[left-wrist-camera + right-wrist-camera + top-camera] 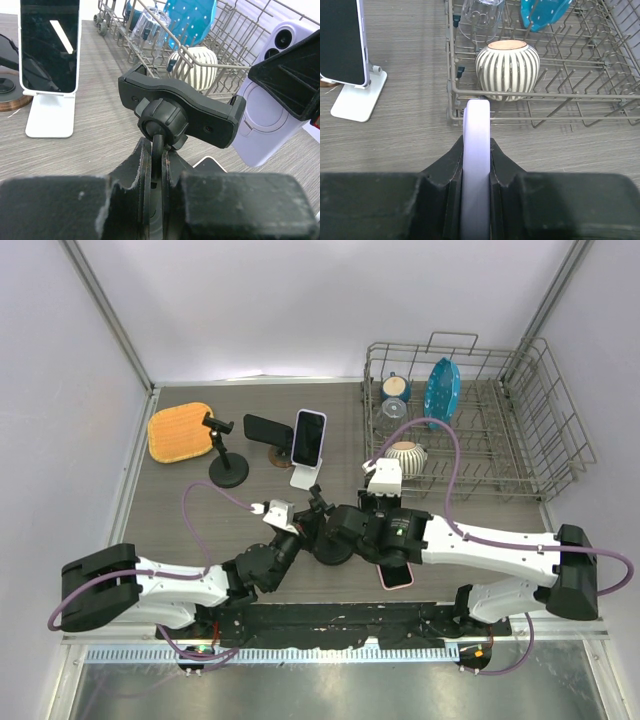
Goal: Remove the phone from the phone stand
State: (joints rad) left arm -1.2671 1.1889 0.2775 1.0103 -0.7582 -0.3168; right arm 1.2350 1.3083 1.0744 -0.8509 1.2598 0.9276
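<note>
Right fingers [445, 172] pinch phone [476, 150], seemingly clear of stand [180, 112].

Quick tally, going clockwise. Phones: 4. That's the phone flat on the table at 5, the lavender phone [396, 575] at 6 o'clock, the white-edged phone [309, 437] at 11, and the dark phone [267, 429] just beside it. Stands: 4. There's the clamp stand [180, 112] mid-table, white stand [305, 478], brown-foot stand [278, 456], and black round-foot stand [228, 472] toward 10. Dish rack [572, 445]: 1, at 2 o'clock. Inside it are 4 pcs: 1 striped pot [407, 457], 1 glass [393, 408], 1 blue cup [396, 388], 1 teal plate [442, 390]. Orange mat [180, 433]: 1, far out at 10.
</note>
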